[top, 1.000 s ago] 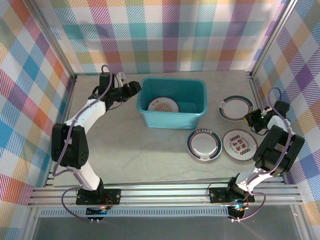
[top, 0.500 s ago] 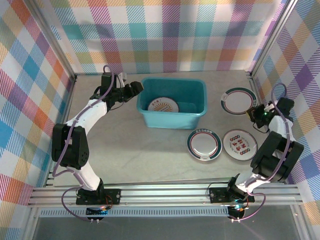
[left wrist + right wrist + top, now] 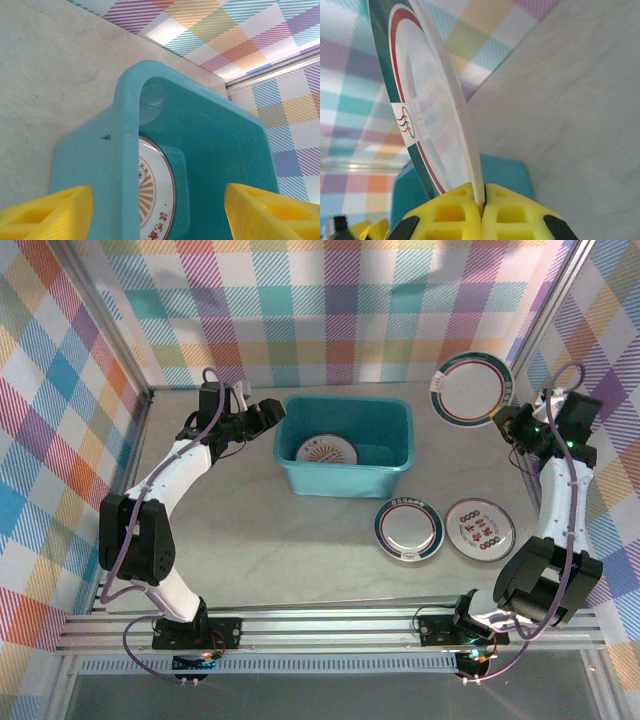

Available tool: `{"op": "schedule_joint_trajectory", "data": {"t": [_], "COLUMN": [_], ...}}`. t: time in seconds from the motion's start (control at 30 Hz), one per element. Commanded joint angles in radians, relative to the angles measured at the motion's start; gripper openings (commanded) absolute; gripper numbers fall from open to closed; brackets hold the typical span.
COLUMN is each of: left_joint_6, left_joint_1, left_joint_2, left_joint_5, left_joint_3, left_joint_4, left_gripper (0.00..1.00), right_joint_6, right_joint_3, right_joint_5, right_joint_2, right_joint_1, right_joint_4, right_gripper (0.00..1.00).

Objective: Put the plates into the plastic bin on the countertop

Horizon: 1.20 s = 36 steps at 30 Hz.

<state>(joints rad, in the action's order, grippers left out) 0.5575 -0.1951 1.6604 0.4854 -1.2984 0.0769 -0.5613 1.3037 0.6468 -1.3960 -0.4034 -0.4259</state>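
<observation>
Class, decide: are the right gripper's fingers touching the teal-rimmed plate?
Touching. In the right wrist view, the edge of the plate sits pinched between the yellow fingers of the right gripper, with no gap.

In the left wrist view, the left pincer's (image 3: 160, 210) yellow fingertips (image 3: 47, 212) are cut off by the bottom edge at lower left and lower right. The plastic bin (image 3: 125, 130) also runs off the bottom. Its near wall hides the left part of the sunburst plate (image 3: 155, 195) inside, and the plate's red characters are cropped and unreadable.

In the right wrist view, the teal-rimmed plate (image 3: 425, 110) leaves the frame at the top. Its lower edge is buried between the right pincer's (image 3: 481, 200) pads (image 3: 450, 215), and the bin behind is a blurred teal patch.

From above, the lettering on the red-patterned plate (image 3: 479, 528) on the counter (image 3: 250, 530) is too small to read.
</observation>
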Motion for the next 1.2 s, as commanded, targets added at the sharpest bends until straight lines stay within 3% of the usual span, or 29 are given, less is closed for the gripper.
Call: {"op": "schedule_joint_trajectory", "data": {"t": [0.0, 0.23, 0.43, 0.73, 1.17], "left_joint_6": [-0.008, -0.037, -0.069, -0.099, -0.1], "left_joint_1": [-0.007, -0.007, -0.007, -0.006, 0.011], "left_joint_2": [-0.037, -0.082, -0.117, -0.119, -0.058], "left_joint_5": [0.005, -0.016, -0.048, -0.063, -0.044], "left_joint_3": [-0.006, 0.011, 0.027, 0.021, -0.015], "left_joint_4": [0.004, 0.034, 0.067, 0.093, 0.096], "left_gripper": [0.7, 0.7, 0.7, 0.7, 0.7], "right_joint_6": [0.027, 0.024, 0.023, 0.054, 0.055], "right_joint_3": [0.089, 0.208, 0.225, 0.28, 0.323], "right_joint_5": [0.067, 0.085, 0.069, 0.075, 0.064], "right_joint_2": [0.003, -0.092, -0.191, -0.359, -0.529], "right_joint_1": [0.1, 0.358, 0.509, 0.614, 0.663], "right_joint_4": [-0.042, -0.063, -0.045, -0.072, -0.089], "right_gripper": [0.0, 0.0, 0.0, 0.0, 0.0]}}
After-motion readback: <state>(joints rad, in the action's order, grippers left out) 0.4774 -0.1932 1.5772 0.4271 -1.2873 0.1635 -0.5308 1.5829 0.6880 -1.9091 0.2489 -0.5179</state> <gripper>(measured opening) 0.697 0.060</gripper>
